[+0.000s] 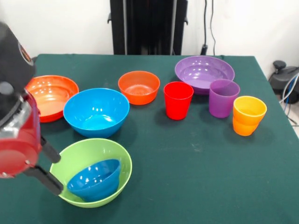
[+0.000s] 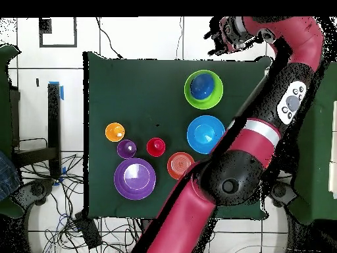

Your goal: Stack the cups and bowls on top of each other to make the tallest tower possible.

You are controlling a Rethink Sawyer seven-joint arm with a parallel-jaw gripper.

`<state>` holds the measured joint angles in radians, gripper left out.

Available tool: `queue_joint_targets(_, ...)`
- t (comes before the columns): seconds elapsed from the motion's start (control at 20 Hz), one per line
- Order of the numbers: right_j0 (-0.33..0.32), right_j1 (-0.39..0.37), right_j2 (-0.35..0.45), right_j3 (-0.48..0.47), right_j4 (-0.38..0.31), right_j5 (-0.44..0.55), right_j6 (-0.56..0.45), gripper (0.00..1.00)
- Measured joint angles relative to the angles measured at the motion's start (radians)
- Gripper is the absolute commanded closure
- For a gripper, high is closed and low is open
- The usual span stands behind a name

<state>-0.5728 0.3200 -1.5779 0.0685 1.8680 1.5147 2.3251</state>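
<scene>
Arm: red and black, entering the front view from the left edge; the gripper [image 1: 52, 170] shows two dark fingers spread apart and holding nothing, well above the table, nearer the camera than the lime green bowl.

Wide purple bowl [image 1: 204, 72]: far right of the green table [image 1: 196, 177], empty, upright. Wide orange-red bowl [image 1: 52, 95]: far left, partly behind the arm.

Light blue bowl [image 1: 96, 112]: deep, empty, between the orange-red bowl and the small orange bowl [image 1: 138, 87].

Lime green bowl [image 1: 91, 172]: nearest the camera, holding the small dark blue bowl [image 1: 95, 180], which lies tilted against the wall rather than seated flat. These two are the only things nested so far (judged an early stage).

Cups: red [image 1: 178, 100], purple [image 1: 224, 97], orange [image 1: 248, 115], in a row at right, each standing apart.

Step in hand, as a judgement: the next piece should go on a level base, so the tilted dark blue bowl wants righting first; a wide bowl would make a steadier foot than the green one. Grip at the rim and lower straight down.

Hard to make out: the orange-red bowl's left part (covered by the arm); in the overhead view the arm hides much of the table's right side.
</scene>
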Motion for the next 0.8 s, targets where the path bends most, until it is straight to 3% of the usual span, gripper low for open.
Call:
queue_joint_targets(0.4, 0.010, 0.030, -0.026, 0.004, -0.018, -0.020, 0.000, 0.00)
queue_joint_targets(0.7, 0.119, 0.010, 0.128, 0.140, -0.185, -0.036, 0.000, 0.00)
queue_joint_targets(0.8, 0.199, -0.022, 0.203, 0.254, -0.271, -0.039, 0.000, 0.00)
